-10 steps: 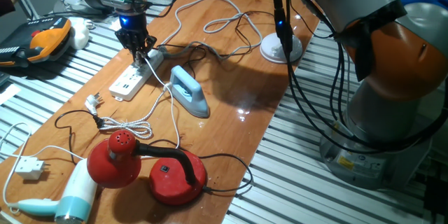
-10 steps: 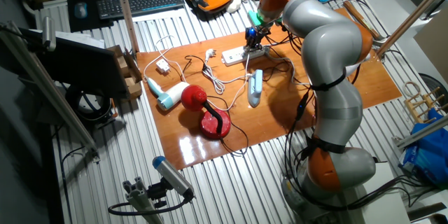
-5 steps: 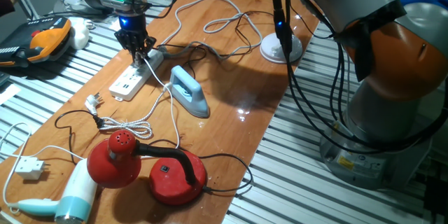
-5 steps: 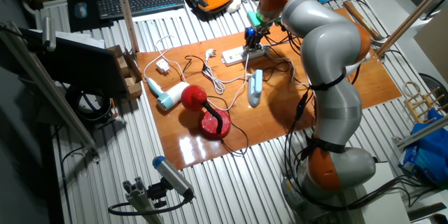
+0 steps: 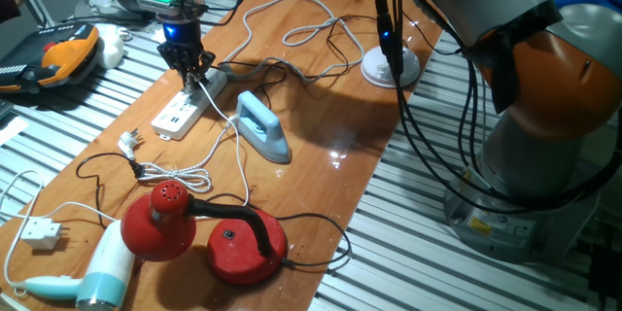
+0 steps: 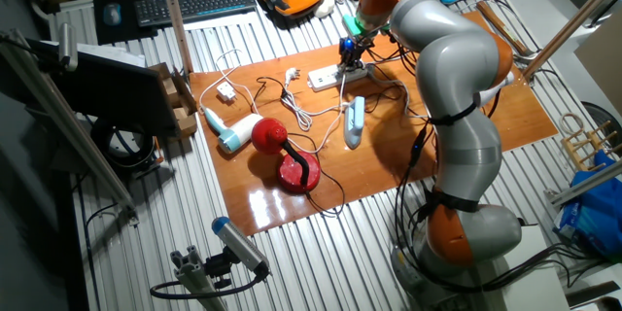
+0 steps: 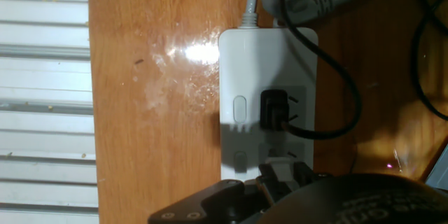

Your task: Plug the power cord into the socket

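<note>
**Gripper sitting right over the socket**

In one fixed view, you are seeing the gripper (image 5: 194, 76) hanging just above the far end of the socket (image 5: 182, 112), which is lying flat on the wooden table (image 5: 330, 175). The fingers are looking close together around something small and white, but you cannot tell for sure what. The power cord (image 5: 282, 15) is looping across the table behind. A blue iron (image 5: 262, 126) is sitting just beside the socket. A red lamp (image 5: 209, 233) and a hair dryer (image 5: 97, 277) are lying near the front.

In the other fixed view, you are seeing the gripper (image 6: 350, 55) over the socket (image 6: 330, 79), with the big grey arm (image 6: 457, 87) bending over the table.

In the hand view, the socket (image 7: 269, 98) is filling the middle. A black plug (image 7: 274, 110) is sitting in one outlet, and its black cable (image 7: 336, 91) is curling across the socket. The gripper's dark body is blocking the bottom, so you cannot tell how the fingers are standing.
</note>
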